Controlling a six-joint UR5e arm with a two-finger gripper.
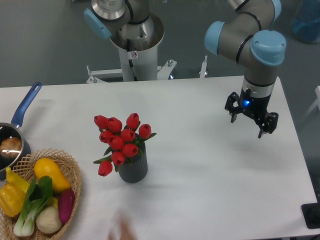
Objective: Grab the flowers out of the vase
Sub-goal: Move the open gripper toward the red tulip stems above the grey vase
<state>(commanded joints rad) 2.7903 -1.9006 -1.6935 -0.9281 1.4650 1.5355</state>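
my gripper (247,125) is hanging over the right side of the table, fingers spread apart with nothing between them, well away from everything else. there's a little blue light glowing on the wrist just above it.

the flowers (120,139) are sitting in the vase (133,169), which stands upright left of centre on the table. red tulip buds, some leaning out to the left over the rim, green leaves poking out around them. vase is dark grey and ribbed.

writing-wise: there's a small red-and-white sticker on my white base column (135,50), too small to read. nothing else with a label that i can make out.

the table (210,190) is plain white and matte, my shadow falls faintly under the gripper. floor behind is grey. at the left edge there's a saucepan (12,135) with a blue handle and something brownish inside, and a wicker basket (37,197) in the bottom left corner with yellow, green, white and purple veggies. blurry pinkish smudge at the bottom edge, can't tell what it is.
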